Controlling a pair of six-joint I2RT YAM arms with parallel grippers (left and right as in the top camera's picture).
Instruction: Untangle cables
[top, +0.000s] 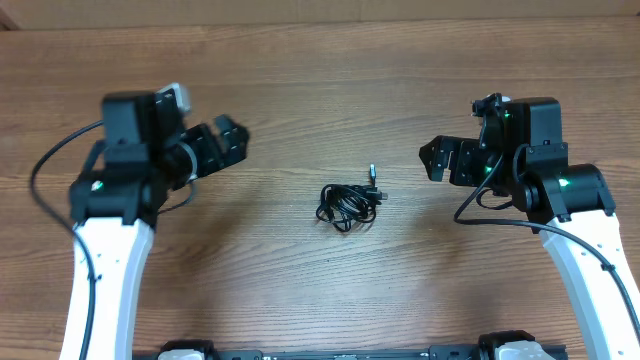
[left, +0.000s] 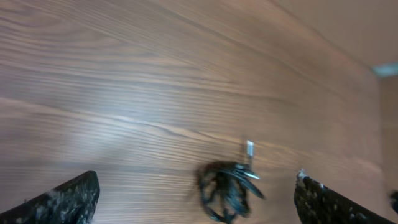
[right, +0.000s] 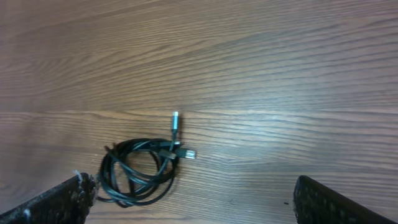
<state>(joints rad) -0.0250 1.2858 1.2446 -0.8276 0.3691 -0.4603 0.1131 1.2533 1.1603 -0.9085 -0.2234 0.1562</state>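
Left gripper (top: 222, 150) hangs over the table (top: 300, 70), fingers spread wide with nothing between them. It sits at 9 o'clock of the cables (top: 348, 203). Right gripper (top: 436, 162) is likewise spread and empty, at 3 o'clock. Cables lie as one small black coiled bundle at table centre, well apart from both grippers. Silver-tipped plug (top: 373, 172) pokes out at 1 o'clock of the bundle.

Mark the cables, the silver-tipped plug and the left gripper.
cables (top: 346, 206): overhead view, middle of the coiled bundle.
silver-tipped plug (right: 175, 118): right wrist view, on the metal tip.
left gripper (top: 234, 150): overhead view, midway between its open fingers.
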